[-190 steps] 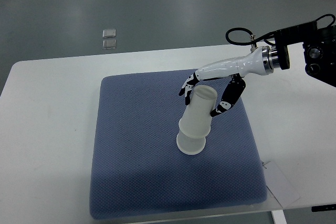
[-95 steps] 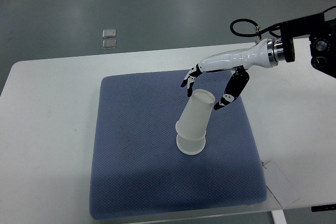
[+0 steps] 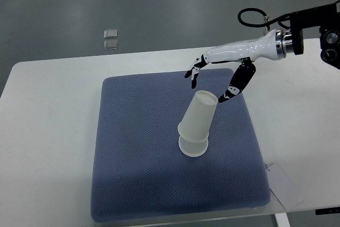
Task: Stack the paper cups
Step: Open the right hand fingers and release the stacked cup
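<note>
- While the right robot hand (image 3: 210, 81) hangs above the far right part of the blue mat (image 3: 133, 184), its fingers are spread and hold nothing; the dark fingertips (image 3: 192, 74) on one side and the thumb (image 3: 234, 86) on the other stand apart from each other.
- Robot hand is clear of the cups: fingertips sit just beyond the upper cup's closed end, not touching it.
- Right arm enters from the picture's right edge, white forearm (image 3: 241, 51) running leftward over the bench (image 3: 48, 131).
- Two paper cups sit near the middle of the mat, both upside down, one over the other.
- Lower cup (image 3: 192, 146): only its wide rim shows, flat on the mat.
- Upper cup (image 3: 199, 118): set over the lower one but tilted, its closed end leaning toward the far right; not seated squarely.
- Mat lies on the white bench, covering most of the central area.
- Two small clear square objects (image 3: 110, 39) lie on the grey floor beyond the bench's far edge.
- Left arm: does not show.
</note>
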`<state>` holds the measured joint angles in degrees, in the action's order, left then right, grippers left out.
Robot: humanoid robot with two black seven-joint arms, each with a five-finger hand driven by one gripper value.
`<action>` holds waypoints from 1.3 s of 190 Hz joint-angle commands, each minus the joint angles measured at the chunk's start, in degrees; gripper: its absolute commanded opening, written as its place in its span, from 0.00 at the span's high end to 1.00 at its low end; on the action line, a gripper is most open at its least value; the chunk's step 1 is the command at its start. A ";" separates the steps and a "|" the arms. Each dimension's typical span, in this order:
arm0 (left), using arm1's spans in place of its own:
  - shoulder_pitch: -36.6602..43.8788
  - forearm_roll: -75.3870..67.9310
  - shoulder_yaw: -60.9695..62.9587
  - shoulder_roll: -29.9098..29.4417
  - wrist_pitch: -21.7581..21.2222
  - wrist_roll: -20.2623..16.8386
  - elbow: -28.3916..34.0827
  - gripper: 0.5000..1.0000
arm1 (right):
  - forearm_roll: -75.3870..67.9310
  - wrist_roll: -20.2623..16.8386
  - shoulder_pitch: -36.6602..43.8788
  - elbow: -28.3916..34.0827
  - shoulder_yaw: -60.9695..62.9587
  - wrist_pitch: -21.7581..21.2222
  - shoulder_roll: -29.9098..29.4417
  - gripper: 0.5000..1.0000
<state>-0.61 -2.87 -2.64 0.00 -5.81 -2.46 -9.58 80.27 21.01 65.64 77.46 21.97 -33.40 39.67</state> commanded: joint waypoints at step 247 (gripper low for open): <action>0.00 0.06 0.00 0.00 0.00 0.00 0.00 0.00 | 0.15 0.00 -1.74 -0.82 -2.02 0.70 -0.21 0.25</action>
<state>-0.62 -2.88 -2.64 0.00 -5.79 -2.46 -9.58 80.47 21.01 63.88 76.49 19.86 -32.90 39.54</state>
